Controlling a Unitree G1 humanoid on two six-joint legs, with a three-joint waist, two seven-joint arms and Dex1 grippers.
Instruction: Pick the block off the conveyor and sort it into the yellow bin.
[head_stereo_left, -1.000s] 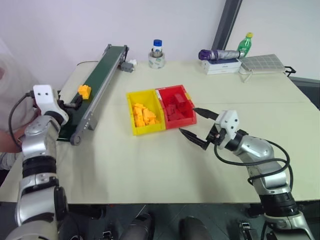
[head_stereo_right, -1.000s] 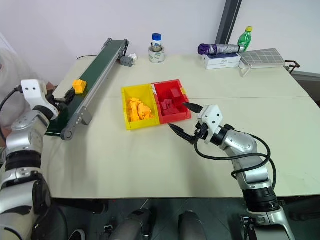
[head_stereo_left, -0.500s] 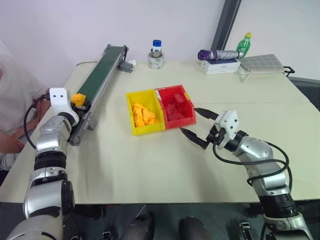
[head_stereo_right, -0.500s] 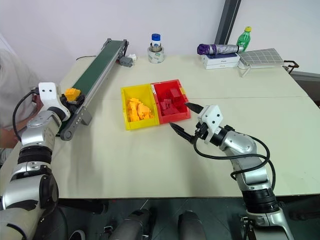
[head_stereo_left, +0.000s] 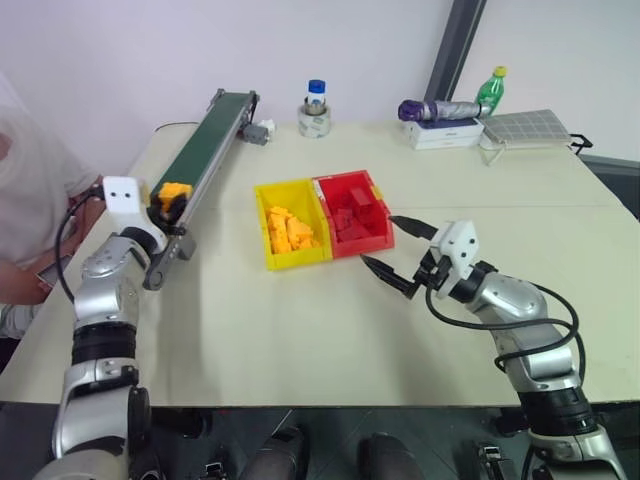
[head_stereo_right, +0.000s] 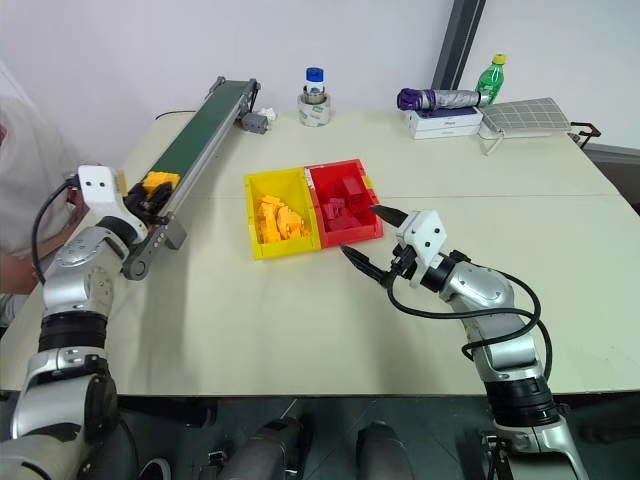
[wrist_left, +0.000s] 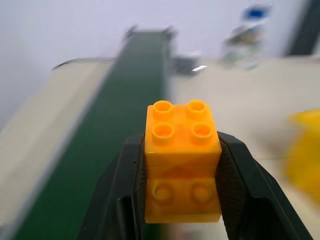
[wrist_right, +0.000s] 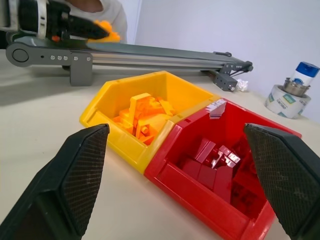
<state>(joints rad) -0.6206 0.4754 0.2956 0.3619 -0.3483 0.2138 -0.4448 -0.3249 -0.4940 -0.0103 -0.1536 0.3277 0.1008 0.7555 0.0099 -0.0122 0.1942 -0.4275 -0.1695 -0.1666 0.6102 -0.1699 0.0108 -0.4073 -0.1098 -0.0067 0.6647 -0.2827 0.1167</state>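
Now that its fingers, wide a second ago, are clamping the block (wrist_left: 182, 162) over the conveyor (head_stereo_left: 205, 140) at frame left, the left hand (head_stereo_left: 168, 199) is holding it ready for carrying to the yellow bin (head_stereo_left: 263, 252), while the right hand (head_stereo_left: 392, 250) is idling wide open.

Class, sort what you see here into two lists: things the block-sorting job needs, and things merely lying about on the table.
Belongs to the job:
block, held in the left end effector
conveyor
yellow bin
red bin

Lying about:
tape roll with jar
green bottle
umbrella
right end effector, open and idle
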